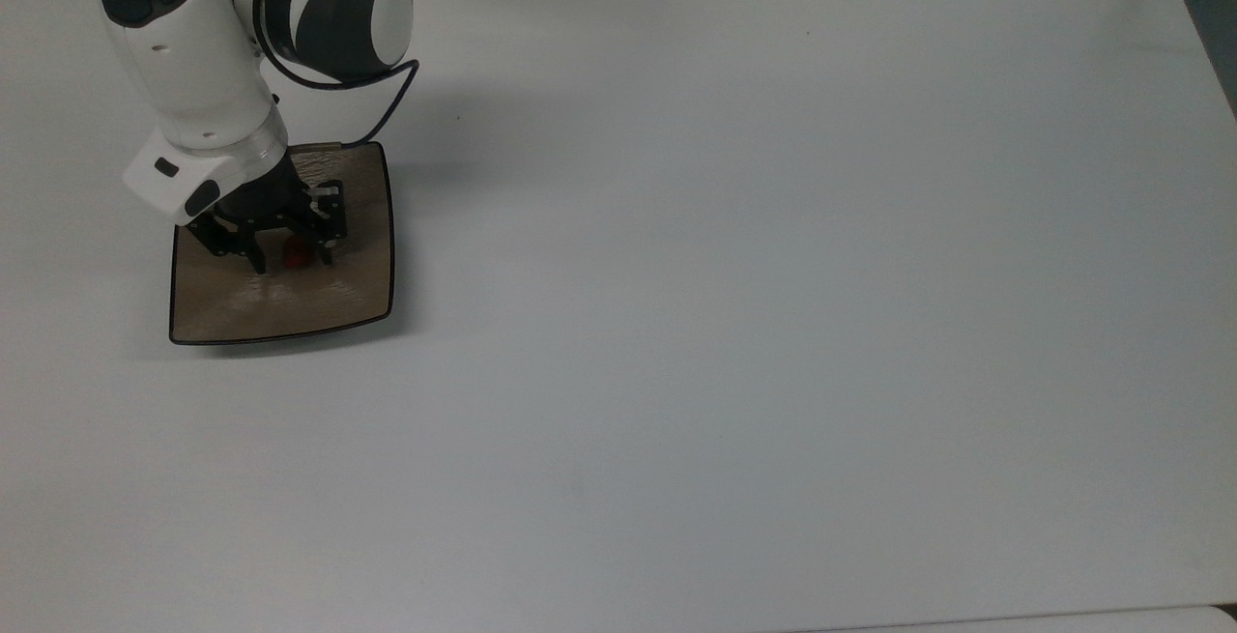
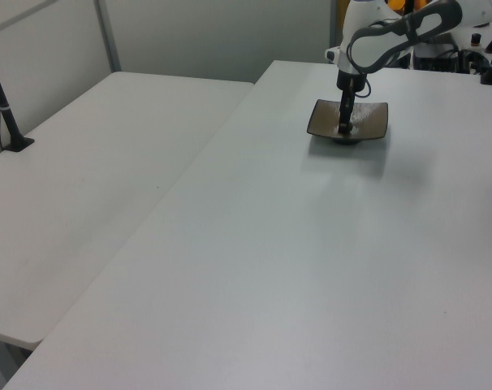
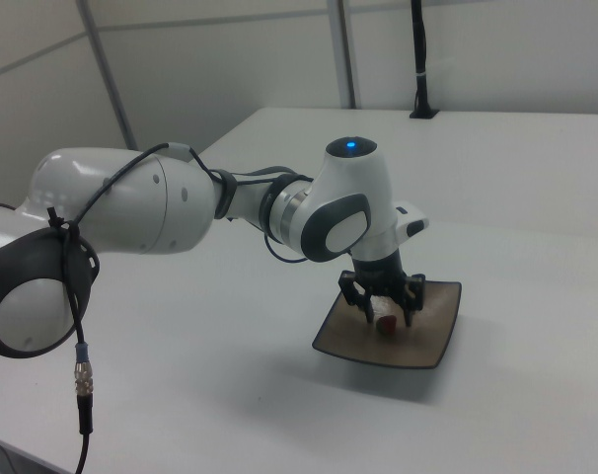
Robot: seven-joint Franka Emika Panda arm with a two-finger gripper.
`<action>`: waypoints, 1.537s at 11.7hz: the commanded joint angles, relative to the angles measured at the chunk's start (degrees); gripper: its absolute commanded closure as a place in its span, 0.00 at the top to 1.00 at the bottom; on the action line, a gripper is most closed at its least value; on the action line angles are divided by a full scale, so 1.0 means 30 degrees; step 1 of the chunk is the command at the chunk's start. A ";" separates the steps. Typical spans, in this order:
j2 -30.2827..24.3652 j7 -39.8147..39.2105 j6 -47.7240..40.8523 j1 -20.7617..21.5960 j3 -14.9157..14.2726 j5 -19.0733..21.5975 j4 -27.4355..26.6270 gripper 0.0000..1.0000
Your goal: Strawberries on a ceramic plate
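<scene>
1. Table surface: a wide white rectangular table (image 1: 773, 324) carries the scene; its near part in the left view is bare.
2. Plate: the square glossy tan-brown ceramic plate (image 1: 280, 309) with a thin dark rim lies flat near the table edge at the top view's left, well apart from the other edges. It also appears in the left view (image 2: 372, 122) and the right view (image 3: 432, 341).
3. Strawberry: the small dark-red strawberry (image 1: 298, 253) rests on the plate surface, around the plate's middle. In the right view it sits between the fingers (image 3: 388, 322).
4. Gripper: the black two-finger gripper (image 1: 293, 256) points down over the plate, fingers spread on either side of the strawberry and released from it.
5. Arm: the white and dark-grey Franka arm (image 1: 193, 53) reaches in from the far corner at the top view's left; a blue light shows on its wrist joint.
</scene>
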 commanded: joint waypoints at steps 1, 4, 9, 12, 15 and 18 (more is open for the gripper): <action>-0.1377 0.1175 -0.0461 0.0322 -0.0228 -0.0015 -0.0336 1.00; -0.4331 0.2053 -0.3885 0.0498 -0.0228 -0.0045 -0.0189 1.00; -0.8876 0.3814 -1.0360 0.1723 -0.0404 0.0014 0.0632 1.00; -1.0082 0.6035 -1.2210 0.3186 -0.0375 0.0014 0.0603 1.00; -1.0114 0.8849 -1.2274 0.4596 0.0237 -0.0045 0.0427 1.00; -1.0114 0.9556 -1.1953 0.4744 0.1528 -0.0074 0.0252 1.00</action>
